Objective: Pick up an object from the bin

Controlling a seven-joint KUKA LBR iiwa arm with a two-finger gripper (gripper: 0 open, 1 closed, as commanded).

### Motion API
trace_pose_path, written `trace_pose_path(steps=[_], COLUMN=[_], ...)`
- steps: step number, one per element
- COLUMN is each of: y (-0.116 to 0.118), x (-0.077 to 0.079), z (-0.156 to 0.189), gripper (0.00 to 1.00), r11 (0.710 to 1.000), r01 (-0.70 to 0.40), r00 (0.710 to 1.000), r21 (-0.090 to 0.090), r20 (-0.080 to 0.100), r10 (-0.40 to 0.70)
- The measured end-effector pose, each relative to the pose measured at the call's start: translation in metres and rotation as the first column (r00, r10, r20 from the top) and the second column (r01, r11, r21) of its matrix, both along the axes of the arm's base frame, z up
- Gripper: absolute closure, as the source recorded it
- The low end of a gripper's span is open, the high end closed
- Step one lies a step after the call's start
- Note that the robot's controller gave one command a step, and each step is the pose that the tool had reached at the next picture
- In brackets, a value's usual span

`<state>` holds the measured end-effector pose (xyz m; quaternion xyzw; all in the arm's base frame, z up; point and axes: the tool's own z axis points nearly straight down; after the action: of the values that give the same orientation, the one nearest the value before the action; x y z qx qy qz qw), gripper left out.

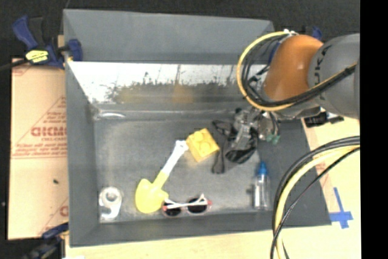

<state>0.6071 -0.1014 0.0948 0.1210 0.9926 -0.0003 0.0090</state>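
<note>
My gripper is low in the right half of the bin, under the arm's orange cover. It hangs right over a black, floppy, strap-like thing that trails down and to the left from beneath it. I cannot make out whether the gripper touches or holds the black thing. A yellow toy brick lies just left of the gripper, close beside the black thing. A small clear bottle with a blue cap stands below the gripper near the bin's right wall.
A yellow toy shovel with a white handle lies slanted from the brick toward the front left. White-framed sunglasses rest along the front wall. A small white object sits in the front left corner.
</note>
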Motion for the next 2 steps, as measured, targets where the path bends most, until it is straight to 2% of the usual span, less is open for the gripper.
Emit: trace_pose_path(steps=[1, 2], y=[-0.001, -0.001], x=[0.0, -0.011], z=[0.003, 0.111], gripper=[1.0, 1.0], r11=[1.0, 1.0], r01=[0.007, 0.002], r00=[1.0, 1.0], r21=[-0.001, 0.001], r20=[0.001, -0.001], r10=[-0.007, -0.002])
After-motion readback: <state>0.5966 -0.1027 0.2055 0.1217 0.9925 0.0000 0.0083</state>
